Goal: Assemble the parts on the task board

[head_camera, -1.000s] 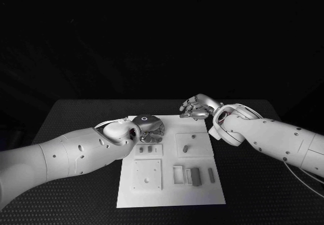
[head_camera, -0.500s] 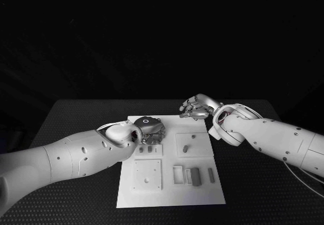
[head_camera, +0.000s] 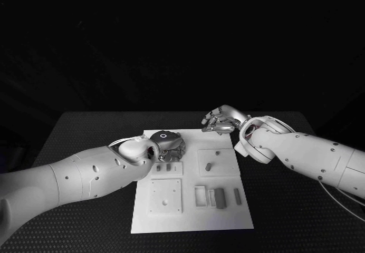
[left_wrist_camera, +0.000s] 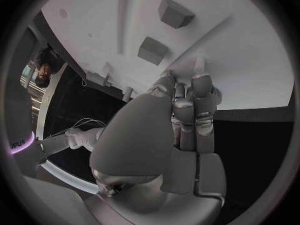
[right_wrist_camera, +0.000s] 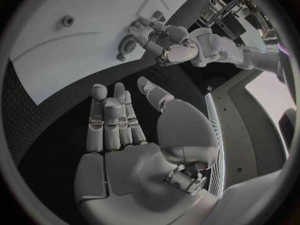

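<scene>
Task board (head_camera: pixel 190 221) mid-table, grey parts (head_camera: pixel 220 198) loose near its front-right corner. Left hand (head_camera: pixel 169 145) shifted slightly rightward over board's far-left corner, fingers together, touching surface, nothing seen held. Right hand (head_camera: pixel 220 121) unmoved beyond far-right corner, fingers apart, empty. Assembly barely begun.

Left robot hand (head_camera: pixel 169 145) fingers together, right robot hand (head_camera: pixel 220 121) fingers apart.

You're looking at a black table (head_camera: pixel 84 132) with a fine woven texture, far edge straight across the head view, everything behind it pitch dark, no wall or floor you can make out, light falling from above on the table's middle.
</scene>
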Controlling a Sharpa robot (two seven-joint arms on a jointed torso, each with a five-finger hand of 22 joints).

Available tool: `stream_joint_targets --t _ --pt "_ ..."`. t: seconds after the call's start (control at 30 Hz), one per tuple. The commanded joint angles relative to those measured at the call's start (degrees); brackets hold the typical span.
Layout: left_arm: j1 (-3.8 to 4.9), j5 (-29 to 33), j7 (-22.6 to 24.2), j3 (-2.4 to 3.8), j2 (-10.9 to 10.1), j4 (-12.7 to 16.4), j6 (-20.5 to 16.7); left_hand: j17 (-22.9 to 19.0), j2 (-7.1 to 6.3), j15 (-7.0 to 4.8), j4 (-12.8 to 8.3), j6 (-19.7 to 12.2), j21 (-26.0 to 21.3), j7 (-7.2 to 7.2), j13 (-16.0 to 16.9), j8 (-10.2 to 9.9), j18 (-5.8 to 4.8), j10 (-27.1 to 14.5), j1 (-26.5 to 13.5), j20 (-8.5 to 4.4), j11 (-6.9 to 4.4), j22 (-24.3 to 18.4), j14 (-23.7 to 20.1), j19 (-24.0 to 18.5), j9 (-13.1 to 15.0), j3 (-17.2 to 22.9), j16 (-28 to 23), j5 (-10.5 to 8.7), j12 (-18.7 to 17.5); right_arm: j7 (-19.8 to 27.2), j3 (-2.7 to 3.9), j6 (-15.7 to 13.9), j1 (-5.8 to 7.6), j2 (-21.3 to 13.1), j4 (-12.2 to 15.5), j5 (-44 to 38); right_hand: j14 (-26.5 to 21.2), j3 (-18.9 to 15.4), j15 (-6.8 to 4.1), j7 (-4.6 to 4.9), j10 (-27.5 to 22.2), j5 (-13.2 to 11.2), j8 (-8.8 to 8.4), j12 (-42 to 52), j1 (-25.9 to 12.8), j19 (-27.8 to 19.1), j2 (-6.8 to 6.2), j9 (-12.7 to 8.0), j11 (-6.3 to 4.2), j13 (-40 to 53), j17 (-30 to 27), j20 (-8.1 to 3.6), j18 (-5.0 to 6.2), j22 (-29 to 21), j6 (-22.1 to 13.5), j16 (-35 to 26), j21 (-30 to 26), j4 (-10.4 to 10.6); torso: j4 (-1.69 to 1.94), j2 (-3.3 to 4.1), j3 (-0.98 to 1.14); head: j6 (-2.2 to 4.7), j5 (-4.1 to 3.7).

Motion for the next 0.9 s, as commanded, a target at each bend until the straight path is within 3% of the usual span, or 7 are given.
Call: stream_joint_targets --t 0.03,0.9 --pt "-0.11 -0.37 0.27 -0.05 0.08 -0.13 0.30 -0.07 0.23 0.09 -0.07 0.19 0.30 0.04 -0.04 0.11 5.57 0.46 0.30 0.22 -0.13 1.35 -0.16 -0.36 -0.08 0.47 0.36 0.09 0.21 0.64 0.01 -0.01 -0.02 0.02 0.01 -0.05 0.15 -0.07 0.26 0.43 0.32 0.30 -0.27 -0.28 -0.58 0.22 -0.10 -0.05 -0.03 -0.09 -0.05 0.20 0.90 0.98 -0.26 -0.09 -0.20 0.22 -0.03 -0.03 -0.05 0.01 0.01" --pt "-0.11 0.05 0.60 -0.06 0.37 0.24 2.30 -0.54 0.39 -0.10 -0.23 1.51 0.86 0.40 0.31 0.60 5.42 2.62 0.21 0.01 -0.33 1.35 -0.34 -0.65 -0.21 1.52 0.75 0.07 0.51 0.67 0.01 0.02 -0.02 0.16 -0.04 -0.01 0.13 -0.05 0.26 0.42 0.40 0.31 -0.26 -0.36 -0.71 0.20 -0.17 -0.06 -0.03 -0.21 -0.09 0.19 0.90 0.96 -0.26 -0.12 -0.26 0.27 0.02 -0.02 -0.07 -0.25 0.01"
